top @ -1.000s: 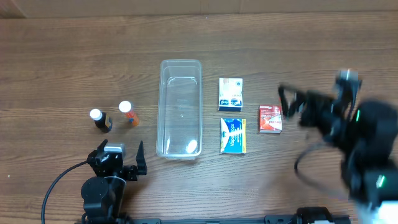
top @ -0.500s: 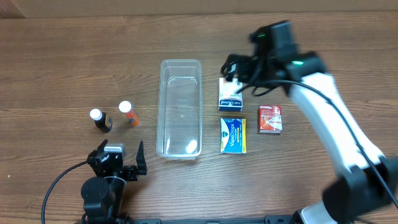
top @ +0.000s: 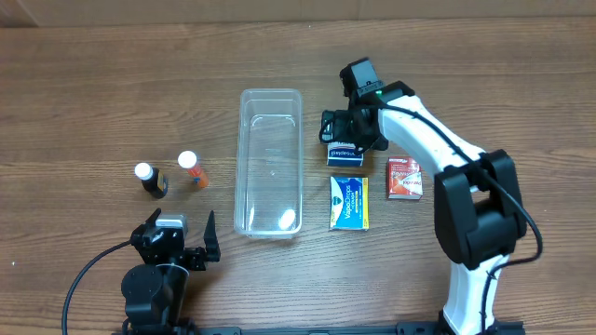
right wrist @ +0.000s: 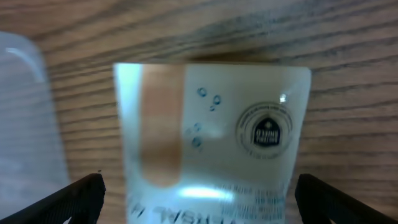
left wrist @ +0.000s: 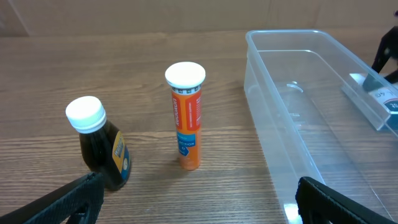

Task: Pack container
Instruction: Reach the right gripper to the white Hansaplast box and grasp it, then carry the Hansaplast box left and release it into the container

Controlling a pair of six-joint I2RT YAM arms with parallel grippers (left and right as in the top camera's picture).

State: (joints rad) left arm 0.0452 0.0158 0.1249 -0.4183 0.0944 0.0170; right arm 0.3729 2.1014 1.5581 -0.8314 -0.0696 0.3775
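From above, the container (top: pixel 270 163) lay in the middle of the table (top: pixel 93 84), with a dark bottle (top: pixel 149 180) and an orange tube (top: pixel 193 169) on its left. The right gripper (top: pixel 346 140) hung over the white box (top: pixel 345 154) just beside the container. The left gripper (top: pixel 177 244) sat near the front edge. In the left wrist view its fingers were spread wide. In the right wrist view the fingers stood apart, one on each side of the box.
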